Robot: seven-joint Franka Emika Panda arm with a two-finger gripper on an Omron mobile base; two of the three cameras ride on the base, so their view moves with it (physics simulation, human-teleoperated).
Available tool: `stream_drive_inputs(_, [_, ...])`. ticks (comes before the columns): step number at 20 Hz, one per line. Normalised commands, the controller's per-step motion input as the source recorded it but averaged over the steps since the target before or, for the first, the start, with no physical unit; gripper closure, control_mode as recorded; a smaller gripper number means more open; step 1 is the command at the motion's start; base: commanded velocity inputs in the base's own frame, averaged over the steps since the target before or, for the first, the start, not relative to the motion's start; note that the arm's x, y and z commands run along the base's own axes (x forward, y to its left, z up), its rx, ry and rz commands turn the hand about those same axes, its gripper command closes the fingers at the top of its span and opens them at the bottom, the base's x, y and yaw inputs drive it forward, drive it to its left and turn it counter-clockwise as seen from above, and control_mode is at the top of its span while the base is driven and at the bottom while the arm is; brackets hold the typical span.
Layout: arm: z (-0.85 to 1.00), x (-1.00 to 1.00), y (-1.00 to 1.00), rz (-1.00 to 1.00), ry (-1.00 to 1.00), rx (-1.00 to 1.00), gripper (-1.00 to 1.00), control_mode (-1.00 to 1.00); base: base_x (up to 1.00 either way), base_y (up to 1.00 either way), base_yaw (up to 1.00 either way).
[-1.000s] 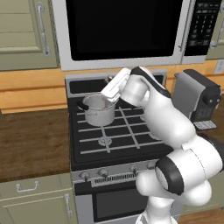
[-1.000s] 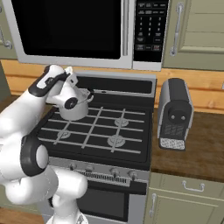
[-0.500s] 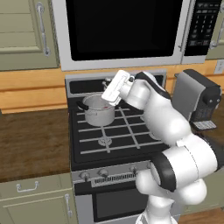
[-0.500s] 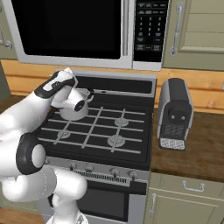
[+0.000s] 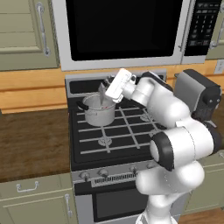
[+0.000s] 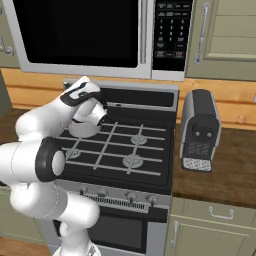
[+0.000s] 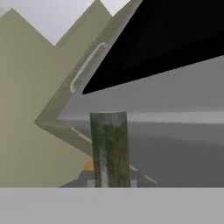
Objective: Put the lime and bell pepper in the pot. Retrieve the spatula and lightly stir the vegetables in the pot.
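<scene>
The steel pot (image 5: 97, 113) with black side handles stands on the stove's back left burner. Just above its rim, my gripper (image 5: 106, 92) is shut on the spatula's thin grey handle (image 5: 103, 100), which slants down into the pot. In the hand view that handle (image 7: 109, 148) rises as a grey-green bar between my fingertips. The white blade, the lime and the bell pepper are hidden inside the pot. In the right base view my arm covers most of the pot (image 6: 82, 131).
A dark coffee machine stands on the counter right of the stove. The microwave (image 5: 122, 30) hangs close above the hand. Stove grates (image 5: 124, 131) lie in front of the pot, and a wooden counter (image 5: 30, 135) runs to the left.
The hand has shifted and tilted slightly above the pot with the spatula still held. The pot has stayed in place.
</scene>
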Motion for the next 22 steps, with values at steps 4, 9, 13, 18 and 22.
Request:
stream_drive_inputs(4, [-0.63, 0.37, 0.00, 0.03, 0.01, 0.12, 1.00, -1.00, 0.00, 0.00, 0.00])
stream_drive_inputs(9, [-0.24, 0.43, -0.02, -0.01, 0.01, 0.05, 1.00, -1.00, 0.00, 0.00, 0.00])
stream_drive_inputs(13, [0.00, 0.18, -0.02, -0.12, 0.21, 0.00, 1.00, -1.00, 0.00, 0.00, 0.00])
stream_drive_inputs(18, [0.00, 0.00, -0.04, -0.20, 0.39, -0.02, 1.00, -1.00, 0.00, 0.00, 0.00])
stream_drive_inputs(22, [-0.05, 0.00, 0.00, -0.18, 0.44, -0.08, 1.00, -1.00, 0.00, 0.00, 0.00])
